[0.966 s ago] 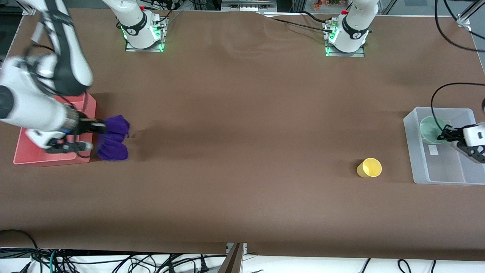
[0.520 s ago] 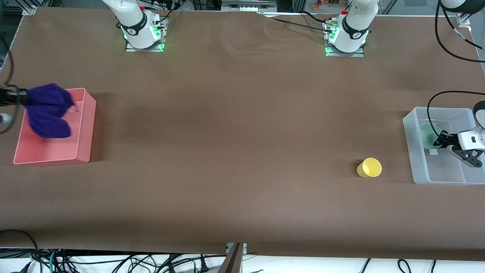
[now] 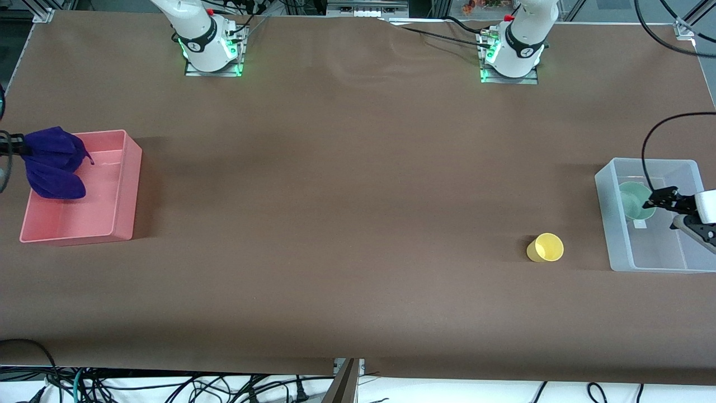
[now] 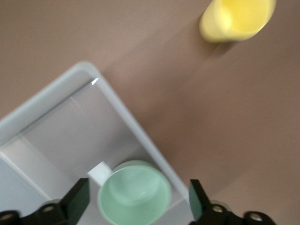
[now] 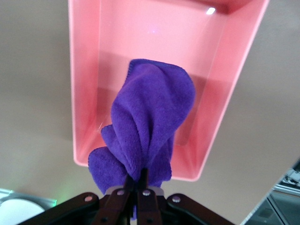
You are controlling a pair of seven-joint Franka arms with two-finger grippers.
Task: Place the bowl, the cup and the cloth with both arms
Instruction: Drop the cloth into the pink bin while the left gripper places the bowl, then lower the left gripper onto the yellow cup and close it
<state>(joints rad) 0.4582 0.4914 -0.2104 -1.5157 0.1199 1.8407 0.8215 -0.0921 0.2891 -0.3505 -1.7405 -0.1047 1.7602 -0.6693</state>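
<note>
My right gripper (image 3: 17, 146) is shut on the purple cloth (image 3: 53, 162) and holds it hanging over the pink bin (image 3: 120, 184), at the end nearest the table edge. In the right wrist view the cloth (image 5: 150, 122) droops from the gripper (image 5: 139, 185) above the bin (image 5: 84, 93). My left gripper (image 3: 665, 198) is open over the clear plastic bin (image 3: 604, 224). The green bowl (image 3: 635, 200) sits inside that bin. In the left wrist view the bowl (image 4: 136, 194) lies below the gripper (image 4: 137, 201), between its spread fingers. The yellow cup (image 3: 545, 247) stands on the table beside the clear bin; it also shows in the left wrist view (image 4: 236, 18).
The table is covered with a brown mat (image 3: 358, 196). The pink bin stands at the right arm's end and the clear bin at the left arm's end. A black cable (image 3: 651, 140) loops above the clear bin.
My right gripper carried the cloth from beside the pink bin to over the bin. My left gripper shifted a little over the clear bin, where the bowl stays.
</note>
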